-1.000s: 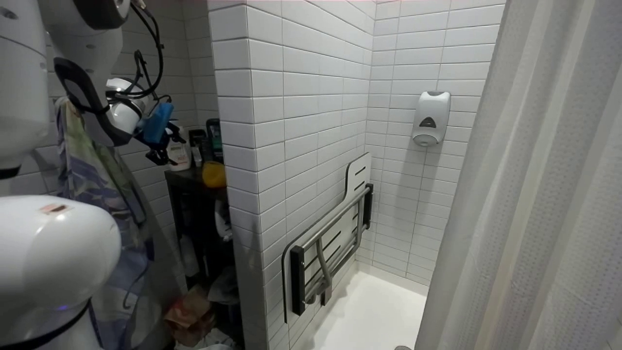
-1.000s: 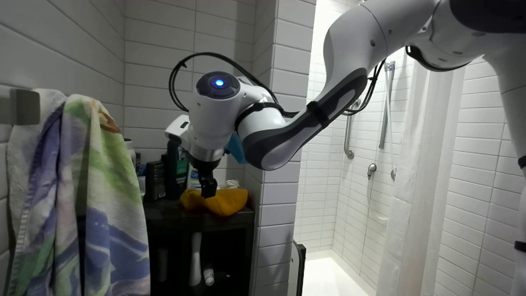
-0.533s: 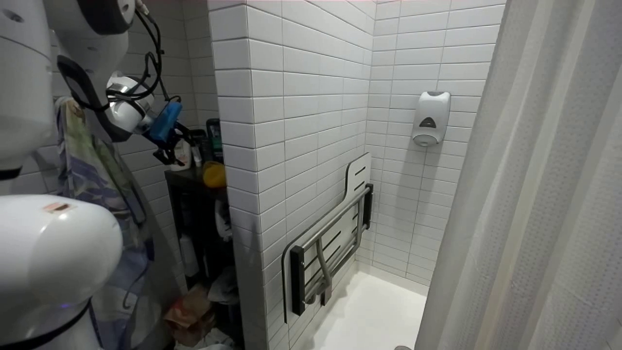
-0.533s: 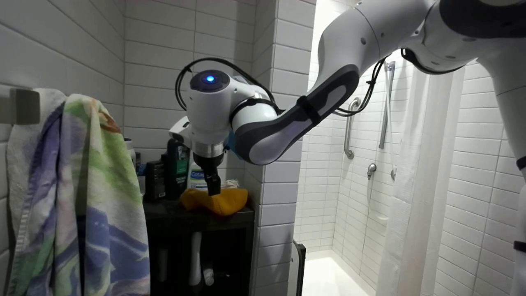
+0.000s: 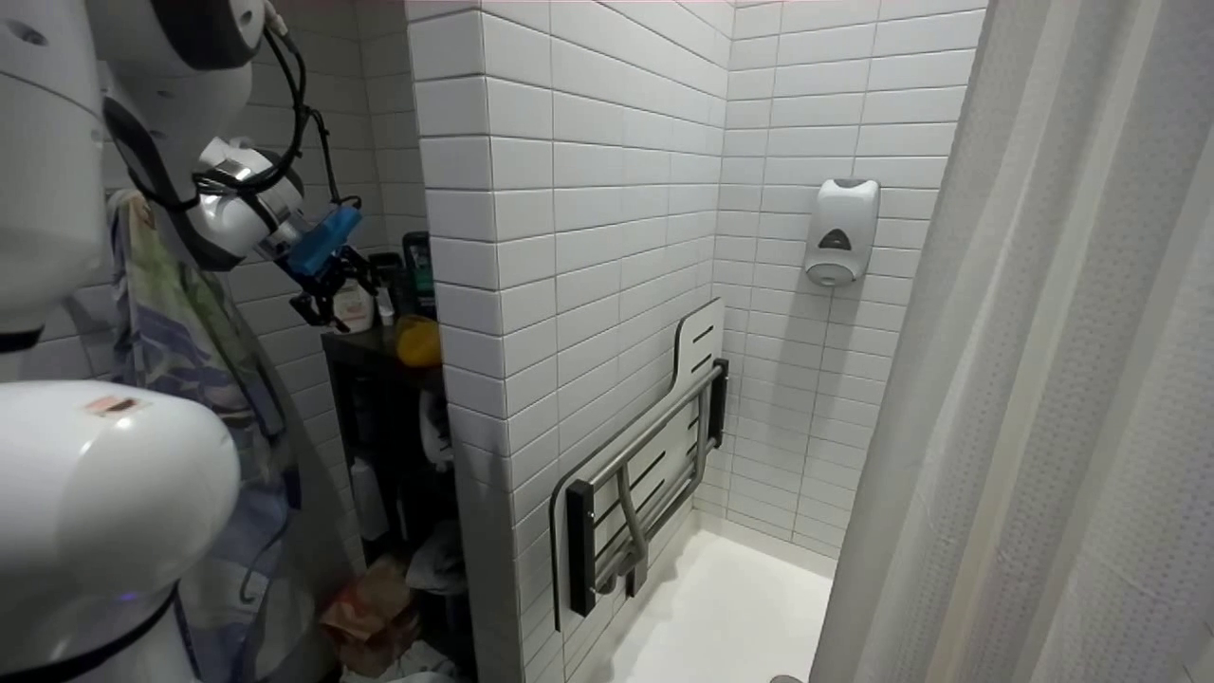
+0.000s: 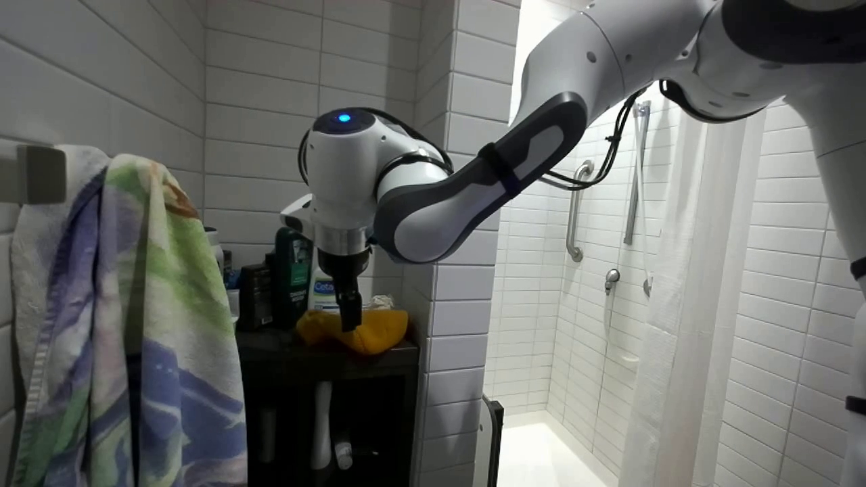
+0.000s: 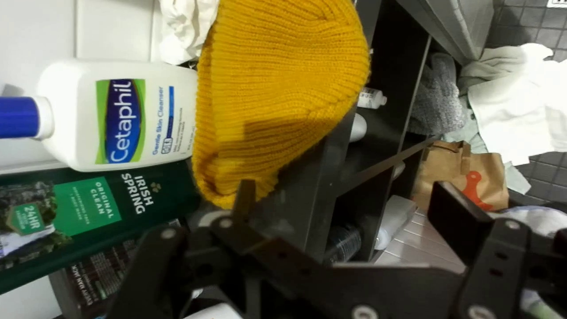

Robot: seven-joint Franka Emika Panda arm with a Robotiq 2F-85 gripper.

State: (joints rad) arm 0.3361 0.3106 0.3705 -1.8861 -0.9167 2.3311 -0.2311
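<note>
My gripper [image 7: 347, 197] stands wide open in the wrist view, nothing between its fingers. A mustard-yellow knit hat [image 7: 283, 75] lies on top of a black shelf unit [image 7: 316, 195]. One finger [image 7: 245, 195] overlaps the hat's lower edge in that view; I cannot tell whether they touch. Beside the hat are a white Cetaphil bottle [image 7: 71, 115] with a blue cap and a dark green Irish Spring bottle [image 7: 88, 212]. In an exterior view the gripper [image 6: 350, 318] points down in front of the hat [image 6: 382, 331]; elsewhere it hangs by the shelf's near corner [image 5: 341, 346].
A patterned towel [image 6: 183, 304] hangs on the wall beside the shelf. A tiled partition [image 6: 460, 203] borders its opposite side, with a folded shower seat [image 5: 645, 474] beyond. A paper bag [image 7: 465, 173] and white cloths [image 7: 518, 102] lie low down. Further bottles stand in the shelf's compartments.
The wrist has swung to a more upright stance, and the gripper has shifted slightly toward the hat's middle, dipping a little lately. The jaws have stayed open; the hat and bottles have not moved.
</note>
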